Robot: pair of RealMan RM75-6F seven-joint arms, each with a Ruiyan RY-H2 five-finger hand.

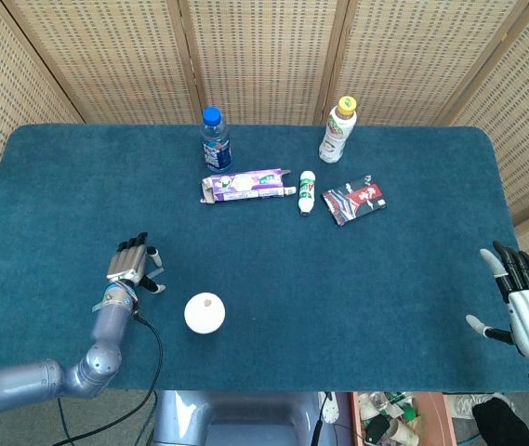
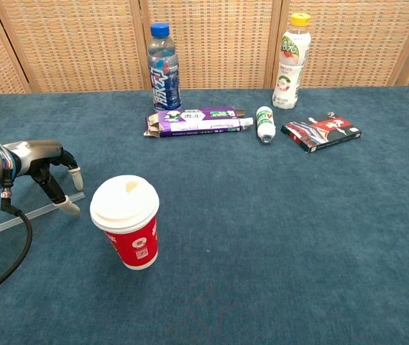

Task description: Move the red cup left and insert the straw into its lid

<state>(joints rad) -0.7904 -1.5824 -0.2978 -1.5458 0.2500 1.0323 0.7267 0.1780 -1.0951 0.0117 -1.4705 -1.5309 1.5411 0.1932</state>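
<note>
The red cup [image 2: 135,243] with a white lid [image 1: 204,313] stands upright near the table's front, left of centre. My left hand [image 2: 44,164] is just left of it, fingers curled down onto a clear straw [image 2: 17,220]. The straw lies low over the cloth and runs out to the left edge of the chest view. In the head view this hand [image 1: 132,267] is a short gap from the lid. My right hand [image 1: 524,299] hovers at the table's far right edge with fingers spread and nothing in it.
At the back stand a blue-capped bottle [image 2: 162,66] and a yellow-capped bottle [image 2: 290,61]. In front of them lie a purple box [image 2: 193,121], a small white bottle [image 2: 264,123] and a dark packet [image 2: 321,131]. A black cable [image 2: 10,251] trails from my left wrist.
</note>
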